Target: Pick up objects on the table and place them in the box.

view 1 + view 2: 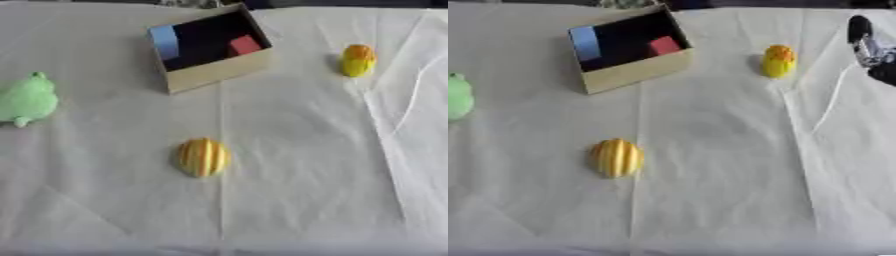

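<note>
An open tan cardboard box [216,70] with a dark inside sits at the far middle of the white-cloth-covered worktop [297,190], holding a light blue block [164,41] and a red block [245,45]. A ribbed yellow oval toy [203,157] lies near the middle, well apart from the box. A small yellow-and-orange toy [358,60] stands to the box's right, and a green plush toy [26,100] rests at the left edge. The right robot hand [871,50] shows at the right edge, possibly only in part; I cannot tell its fingers' state.

A creased white cloth [297,200] covers the table under soft light.
</note>
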Available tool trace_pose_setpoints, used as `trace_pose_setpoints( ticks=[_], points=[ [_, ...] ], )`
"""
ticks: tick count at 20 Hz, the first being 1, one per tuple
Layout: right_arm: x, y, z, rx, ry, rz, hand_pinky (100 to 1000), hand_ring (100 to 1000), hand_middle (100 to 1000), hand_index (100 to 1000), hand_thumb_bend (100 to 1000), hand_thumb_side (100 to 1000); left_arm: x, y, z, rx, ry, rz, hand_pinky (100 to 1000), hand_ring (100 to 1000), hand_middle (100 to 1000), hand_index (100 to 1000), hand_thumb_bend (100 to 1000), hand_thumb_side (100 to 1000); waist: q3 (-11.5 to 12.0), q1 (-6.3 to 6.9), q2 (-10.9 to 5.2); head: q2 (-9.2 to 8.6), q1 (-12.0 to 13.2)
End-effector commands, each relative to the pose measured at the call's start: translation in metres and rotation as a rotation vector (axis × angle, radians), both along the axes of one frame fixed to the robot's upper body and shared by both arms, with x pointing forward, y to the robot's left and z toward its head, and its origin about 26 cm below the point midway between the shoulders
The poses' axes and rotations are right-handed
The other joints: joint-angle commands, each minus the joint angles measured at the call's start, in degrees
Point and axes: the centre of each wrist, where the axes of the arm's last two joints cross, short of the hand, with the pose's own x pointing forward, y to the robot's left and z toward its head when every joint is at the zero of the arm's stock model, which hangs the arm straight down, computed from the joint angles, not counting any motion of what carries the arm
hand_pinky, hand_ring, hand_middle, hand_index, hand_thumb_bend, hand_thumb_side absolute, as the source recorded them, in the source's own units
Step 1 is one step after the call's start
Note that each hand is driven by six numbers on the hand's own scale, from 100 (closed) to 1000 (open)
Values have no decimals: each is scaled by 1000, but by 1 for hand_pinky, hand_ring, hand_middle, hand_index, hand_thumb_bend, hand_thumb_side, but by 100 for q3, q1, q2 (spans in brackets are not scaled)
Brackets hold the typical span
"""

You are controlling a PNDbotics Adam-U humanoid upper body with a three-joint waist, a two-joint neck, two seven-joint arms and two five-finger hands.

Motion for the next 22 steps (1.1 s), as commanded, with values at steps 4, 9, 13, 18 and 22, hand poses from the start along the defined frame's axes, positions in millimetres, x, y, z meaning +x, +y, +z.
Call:
trace_pose_setpoints(
  ticks=[4,9,13,18,22],
  points=[
    [4,13,17,-203,99,-23,897,827,842,909,100,400,-1,1,12,38,-27,-12,794,742,578,814,100,584,1,-96,-98,22,-28],
    [4,20,14,-348,164,23,881,850,853,912,100,107,-1,0,11,38,-23,-14,794,742,578,812,100,584,-1,-96,-103,22,-31],
    [5,22,15,-448,193,41,877,848,853,908,239,100,-1,0,11,36,-21,-16,793,742,578,809,100,584,-3,-92,-105,22,-28],
    [9,25,28,-476,198,20,880,840,852,910,375,100,-1,-1,11,35,-16,-19,794,742,577,807,100,584,-7,-95,-106,22,-40],
    [15,23,36,-464,196,-18,875,839,851,915,376,100,-1,-1,10,36,-10,-21,794,742,577,805,100,584,5,-115,-88,22,-64]
  ],
)
